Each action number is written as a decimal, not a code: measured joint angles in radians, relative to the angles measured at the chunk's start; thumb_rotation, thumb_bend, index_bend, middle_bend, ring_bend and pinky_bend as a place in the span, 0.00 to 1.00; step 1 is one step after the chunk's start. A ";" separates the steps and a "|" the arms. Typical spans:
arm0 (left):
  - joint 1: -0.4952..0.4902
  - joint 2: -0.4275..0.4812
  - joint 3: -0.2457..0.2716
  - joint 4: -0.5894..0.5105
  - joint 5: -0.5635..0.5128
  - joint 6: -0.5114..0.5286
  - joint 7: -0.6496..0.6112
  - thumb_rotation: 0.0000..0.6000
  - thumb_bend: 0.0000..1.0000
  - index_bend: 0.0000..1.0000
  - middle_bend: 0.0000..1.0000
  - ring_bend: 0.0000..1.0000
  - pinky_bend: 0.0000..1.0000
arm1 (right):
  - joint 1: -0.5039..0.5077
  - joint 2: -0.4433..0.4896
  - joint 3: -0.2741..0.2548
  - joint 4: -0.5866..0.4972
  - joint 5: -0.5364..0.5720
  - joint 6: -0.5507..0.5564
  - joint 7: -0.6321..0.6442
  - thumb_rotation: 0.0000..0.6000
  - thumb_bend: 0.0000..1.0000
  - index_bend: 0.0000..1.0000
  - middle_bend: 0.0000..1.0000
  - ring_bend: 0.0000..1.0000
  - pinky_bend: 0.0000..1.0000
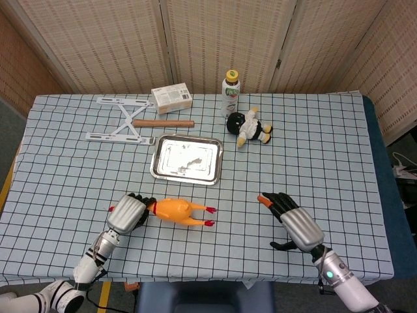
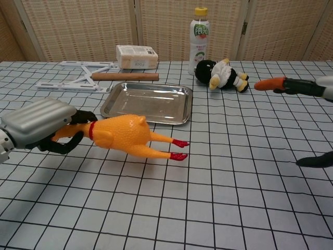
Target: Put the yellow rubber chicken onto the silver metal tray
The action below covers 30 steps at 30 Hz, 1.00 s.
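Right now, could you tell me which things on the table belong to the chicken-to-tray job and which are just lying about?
Job:
- yellow rubber chicken, gripped at its head end by the left hand
- silver metal tray

Lying about:
- bottle
- plush toy
- small box
- wooden stick
- white folding stand
- right hand, holding nothing

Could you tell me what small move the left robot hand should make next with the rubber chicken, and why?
Probably carry it up and away from the robot toward the silver tray. The left robot hand holds the rubber chicken by its head end, and the chest view shows it off the cloth; the tray lies just beyond, bare inside.
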 measured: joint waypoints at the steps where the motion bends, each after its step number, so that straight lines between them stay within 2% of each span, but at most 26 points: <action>1: 0.001 0.001 0.002 -0.015 0.001 0.003 0.012 1.00 0.79 0.79 0.72 0.54 0.66 | 0.034 -0.008 0.019 -0.025 0.030 -0.031 -0.015 1.00 0.11 0.00 0.00 0.00 0.00; 6: 0.002 0.018 0.005 -0.104 0.004 0.014 0.076 1.00 0.78 0.79 0.72 0.54 0.66 | 0.135 -0.080 0.084 -0.073 0.199 -0.103 -0.141 1.00 0.11 0.00 0.00 0.00 0.00; 10: 0.003 0.034 -0.003 -0.160 0.002 0.027 0.080 1.00 0.78 0.79 0.72 0.54 0.66 | 0.219 -0.205 0.125 -0.076 0.362 -0.120 -0.270 1.00 0.11 0.00 0.00 0.00 0.00; 12: 0.003 0.040 -0.007 -0.176 0.002 0.038 0.082 1.00 0.78 0.79 0.72 0.54 0.66 | 0.251 -0.260 0.141 -0.071 0.426 -0.121 -0.296 1.00 0.11 0.00 0.00 0.00 0.02; 16: 0.004 0.049 -0.010 -0.196 0.002 0.044 0.074 1.00 0.78 0.79 0.72 0.54 0.66 | 0.312 -0.368 0.171 -0.039 0.553 -0.125 -0.305 1.00 0.11 0.00 0.00 0.00 0.16; 18: 0.005 0.056 -0.009 -0.203 0.003 0.048 0.076 1.00 0.78 0.79 0.72 0.54 0.66 | 0.337 -0.409 0.181 -0.016 0.590 -0.125 -0.303 1.00 0.11 0.01 0.01 0.01 0.26; 21: 0.008 0.064 -0.006 -0.214 0.005 0.053 0.080 1.00 0.78 0.79 0.72 0.54 0.66 | 0.368 -0.458 0.189 0.020 0.610 -0.106 -0.311 1.00 0.12 0.20 0.18 0.17 0.49; 23: 0.009 0.069 -0.002 -0.223 0.009 0.056 0.083 1.00 0.78 0.79 0.72 0.54 0.66 | 0.378 -0.477 0.187 0.032 0.609 -0.078 -0.331 1.00 0.16 0.41 0.31 0.33 0.69; 24: 0.010 0.072 0.002 -0.228 0.012 0.056 0.084 1.00 0.78 0.79 0.72 0.54 0.66 | 0.382 -0.484 0.186 0.037 0.607 -0.064 -0.341 1.00 0.18 0.48 0.36 0.39 0.75; 26: 0.010 0.075 0.006 -0.236 0.016 0.055 0.084 1.00 0.78 0.79 0.72 0.54 0.66 | 0.389 -0.501 0.182 0.049 0.600 -0.033 -0.367 1.00 0.26 0.74 0.54 0.58 0.93; 27: 0.010 0.076 0.009 -0.241 0.017 0.053 0.083 1.00 0.78 0.79 0.72 0.54 0.66 | 0.391 -0.508 0.180 0.053 0.597 -0.019 -0.377 1.00 0.31 0.86 0.63 0.67 0.98; 29: 0.009 0.078 0.011 -0.247 0.017 0.049 0.082 1.00 0.78 0.80 0.72 0.54 0.66 | 0.394 -0.526 0.176 0.061 0.586 0.015 -0.395 1.00 0.36 0.98 0.72 0.77 1.00; 30: 0.008 0.079 0.012 -0.249 0.017 0.047 0.083 1.00 0.78 0.80 0.72 0.54 0.66 | 0.395 -0.532 0.173 0.063 0.582 0.029 -0.404 1.00 0.37 1.00 0.74 0.80 1.00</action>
